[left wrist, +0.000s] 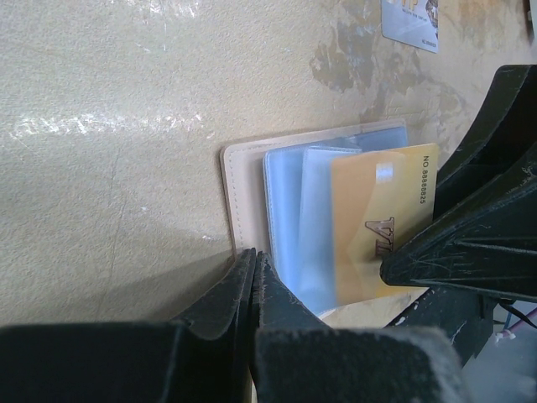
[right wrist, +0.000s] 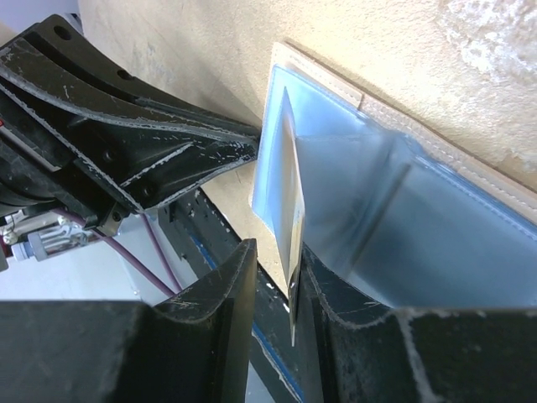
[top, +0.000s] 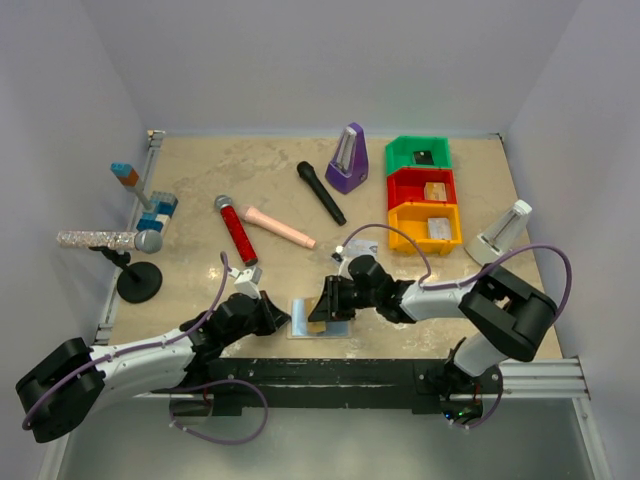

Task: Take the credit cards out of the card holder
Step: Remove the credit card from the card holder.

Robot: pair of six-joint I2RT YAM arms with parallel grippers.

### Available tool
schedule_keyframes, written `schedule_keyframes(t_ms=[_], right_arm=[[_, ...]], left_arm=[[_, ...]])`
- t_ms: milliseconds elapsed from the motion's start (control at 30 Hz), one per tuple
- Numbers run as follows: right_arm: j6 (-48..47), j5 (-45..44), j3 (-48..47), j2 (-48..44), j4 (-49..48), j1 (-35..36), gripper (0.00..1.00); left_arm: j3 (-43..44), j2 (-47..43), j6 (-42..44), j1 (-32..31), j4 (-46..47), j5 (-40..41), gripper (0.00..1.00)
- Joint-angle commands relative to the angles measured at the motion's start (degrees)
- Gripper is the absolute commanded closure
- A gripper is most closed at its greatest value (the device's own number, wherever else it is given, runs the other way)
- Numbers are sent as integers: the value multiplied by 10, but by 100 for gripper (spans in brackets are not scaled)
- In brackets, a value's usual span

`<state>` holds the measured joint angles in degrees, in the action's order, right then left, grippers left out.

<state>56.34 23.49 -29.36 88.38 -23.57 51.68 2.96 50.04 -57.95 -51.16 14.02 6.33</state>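
- Top external view: the card holder lies open and flat on the table, at its near edge between the two arms; the left pincer touches the holder's left border; the right pincer sits over the middle panel, directly above the orange card; the right arm is the nearer to the card.
- Left wrist view: the left pincer is closed with nothing seen between its jaws; its tips rest on the holder's tan border, probably pinning it; the orange card stands part-way out of a clear pocket, ahead and to the right of these tips, with the right pincer at its corner; a silver card lies loose on the table, well ahead.
- Right wrist view: the orange card appears edge-on between the right pincer's jaws, close against one finger, with a gap at the other; whether it is clamped cannot be told; the card's long axis runs straight ahead along the fingers, so a pull straight back along that line should free it.
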Motion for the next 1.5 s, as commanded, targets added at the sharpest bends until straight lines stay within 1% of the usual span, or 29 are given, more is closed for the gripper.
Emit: schedule_keyframes(t_ms=[0, 167, 700, 800, 867, 933, 1133, 1467], right_arm=[[-8, -8, 7, -20, -16, -4, 72], [-11, -7, 10, -22, -14, -6, 73], [-14, -7, 18, -31, -20, -8, 84], [-17, -7, 19, -35, -19, -9, 87], [-19, -7, 23, -38, -19, -10, 92], [-21, -7, 26, -43, -19, -11, 95], [-25, -5, 33, -48, -19, -14, 100], [-26, -5, 45, -61, -17, -21, 100]], left_arm=[[-47, 4, 1, -3, 4, 13, 100], [-49, 5, 1, -3, 4, 13, 100], [-50, -9, -2, -3, -16, 18, 100], [-52, -9, -9, -3, -21, 20, 100], [-54, -10, -14, -3, -22, 21, 100], [-59, -13, -19, -3, -23, 22, 100], [-64, -36, -23, -3, -41, 27, 100], [-67, -79, -35, -3, -86, 35, 100]])
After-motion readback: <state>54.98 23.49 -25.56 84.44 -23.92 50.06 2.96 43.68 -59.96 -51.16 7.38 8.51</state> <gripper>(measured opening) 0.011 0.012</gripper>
